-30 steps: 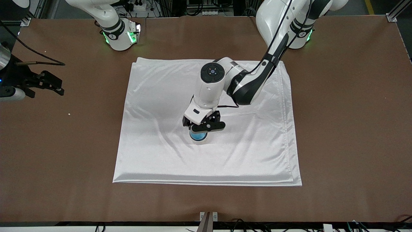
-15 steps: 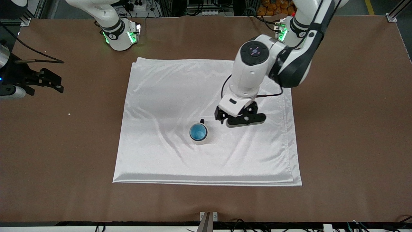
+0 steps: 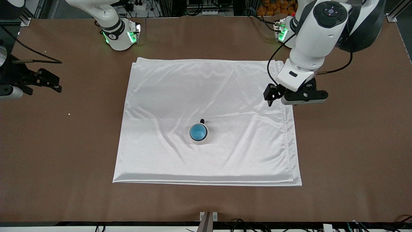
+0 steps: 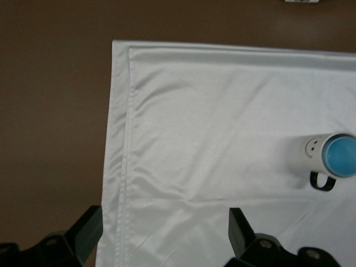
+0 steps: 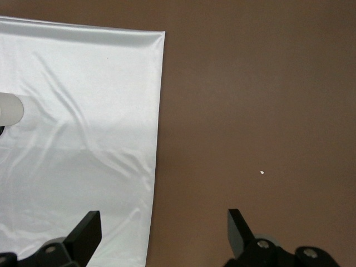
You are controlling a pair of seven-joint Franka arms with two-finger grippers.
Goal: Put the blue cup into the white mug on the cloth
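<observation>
Blue cup (image 3: 198, 131) sits inside the white mug (image 3: 200, 136) at the middle of the cloth (image 3: 161, 96), well apart from the left gripper (image 3: 291, 96), which hangs empty with jaws wide over the cloth's edge toward the left arm's end. The right gripper (image 3: 48, 83) waits, open and empty, over bare table.

Left wrist view: the mug shows a small face mark; the cup's outside is hidden.

Right wrist view: only a sliver of the mug shows.

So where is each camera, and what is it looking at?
Front view: high across the table, facing both arms, over the shiny white cloth.
Left wrist view: on the left hand, fingers open, above the cloth's edge.
Right wrist view: on the waiting right hand, open, over brown table.
Front and left wrist share the light-blue cup in the off-white mug.
</observation>
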